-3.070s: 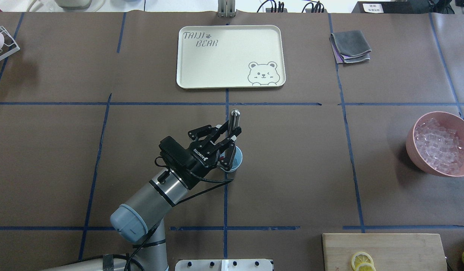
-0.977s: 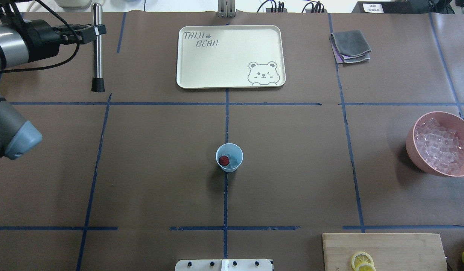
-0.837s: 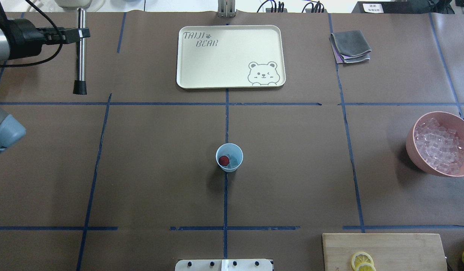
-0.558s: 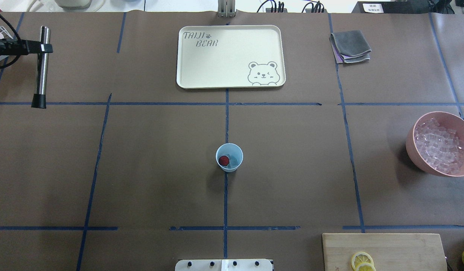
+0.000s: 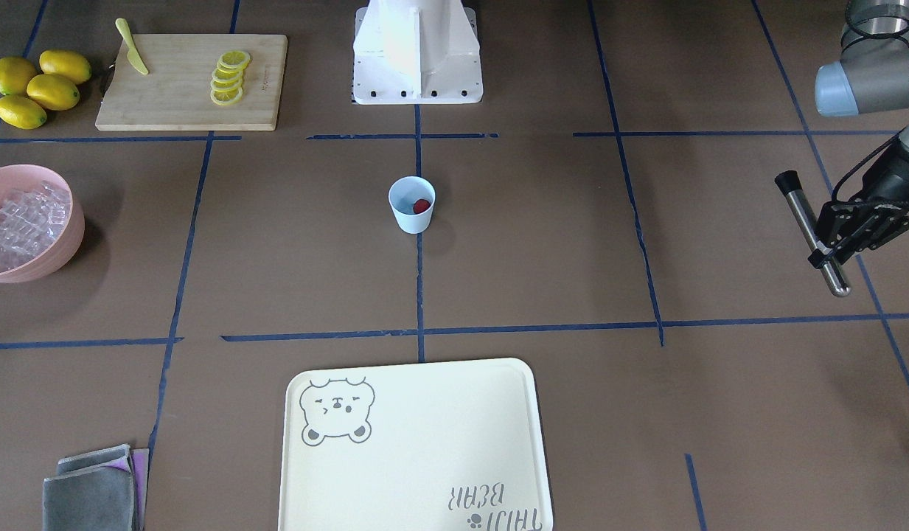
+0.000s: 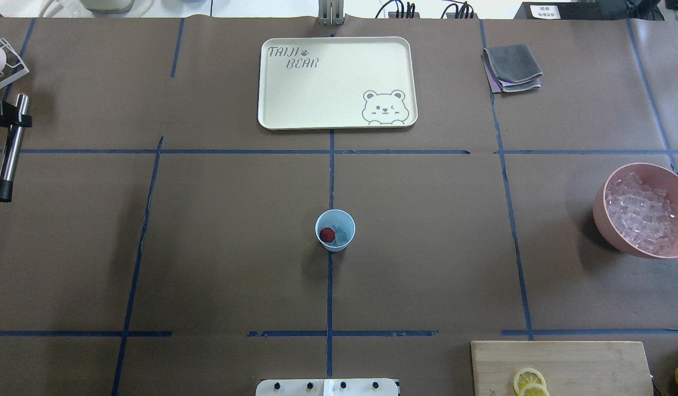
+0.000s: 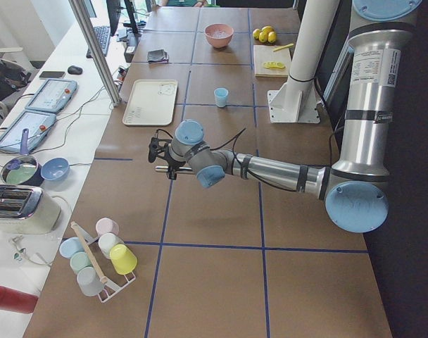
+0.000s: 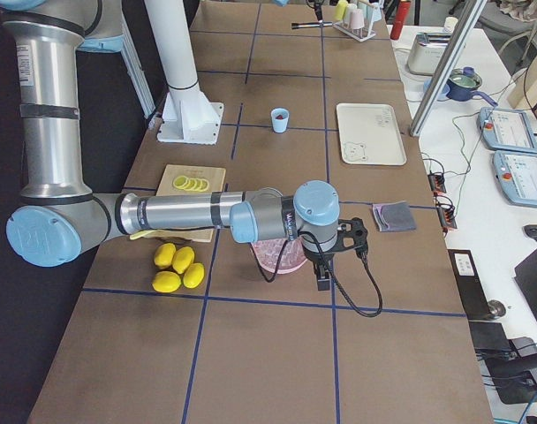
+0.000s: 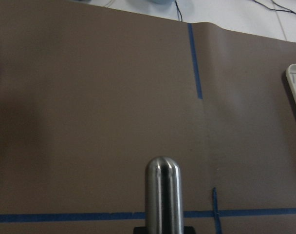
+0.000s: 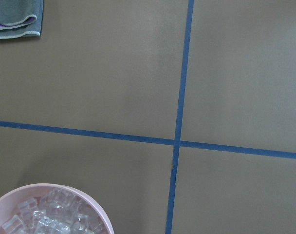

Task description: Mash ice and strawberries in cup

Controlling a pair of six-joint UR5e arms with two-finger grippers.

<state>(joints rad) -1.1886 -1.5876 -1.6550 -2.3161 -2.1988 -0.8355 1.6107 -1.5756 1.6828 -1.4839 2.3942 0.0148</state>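
Note:
The light blue cup (image 6: 335, 244) stands at the table's middle, also in the front view (image 5: 411, 220). Inside it lie a dark red strawberry piece (image 6: 327, 234) and a clear ice cube (image 6: 344, 236). My left gripper (image 6: 15, 120) is shut on a steel muddler (image 6: 7, 157) with a black tip. It holds the muddler tilted above the table's far left edge, far from the cup; both show in the front view (image 5: 820, 256). The muddler's rounded top shows at the bottom of the left wrist view (image 9: 162, 195). My right gripper shows only in the exterior right view (image 8: 325, 269), beside the pink bowl; it is open.
A pink bowl (image 6: 598, 206) of ice cubes (image 6: 644, 214) stands at the right edge. A cream bear tray (image 6: 333, 82) lies at the back. Grey cloths (image 6: 512, 67), a cutting board (image 6: 580, 360) with lemon slices (image 6: 528, 380), whole lemons (image 5: 34, 87) and a cup rack (image 6: 3, 66) ring the table.
My left arm lifted the muddler out of the cup, swung it to the far left and brought it toward the robot's side. The cup now stands uncovered, strawberry showing.

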